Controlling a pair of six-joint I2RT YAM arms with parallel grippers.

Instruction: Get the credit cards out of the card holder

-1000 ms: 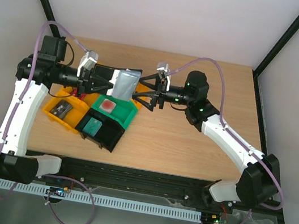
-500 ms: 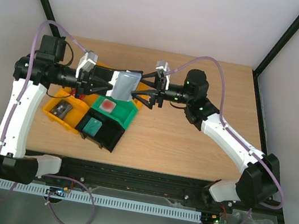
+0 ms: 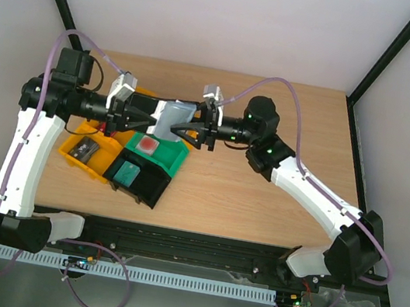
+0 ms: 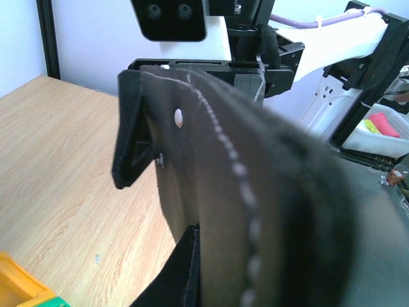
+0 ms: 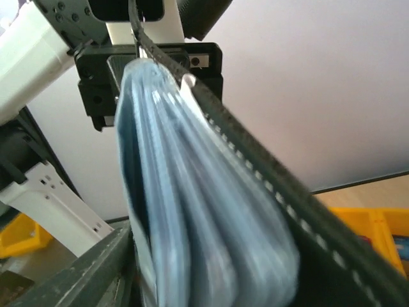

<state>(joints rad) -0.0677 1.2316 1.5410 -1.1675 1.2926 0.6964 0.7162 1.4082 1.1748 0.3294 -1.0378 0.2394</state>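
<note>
The card holder [image 3: 170,116], a black bifold wallet with pale blue-grey pocket faces, hangs in the air between both arms over the bins. My left gripper [image 3: 152,119] is shut on its left edge, and in the left wrist view its stitched black cover [image 4: 255,160] fills the middle of the frame. My right gripper [image 3: 183,128] has its jaws either side of the wallet's right edge. In the right wrist view the pale pockets [image 5: 204,211] bulge between them, blurred, and whether the fingers press on them is unclear. The credit cards are hidden inside the pockets.
Below the wallet stand a yellow bin [image 3: 71,153] with a dark item, a green bin [image 3: 176,160] with a red-pink flat piece [image 3: 147,144], and a black bin [image 3: 148,190] with a teal block [image 3: 129,172]. The wooden table [image 3: 289,120] extends to the right.
My right arm has moved left onto the wallet's right edge and its jaws have narrowed around it. The left gripper has kept its hold, shifted slightly.
</note>
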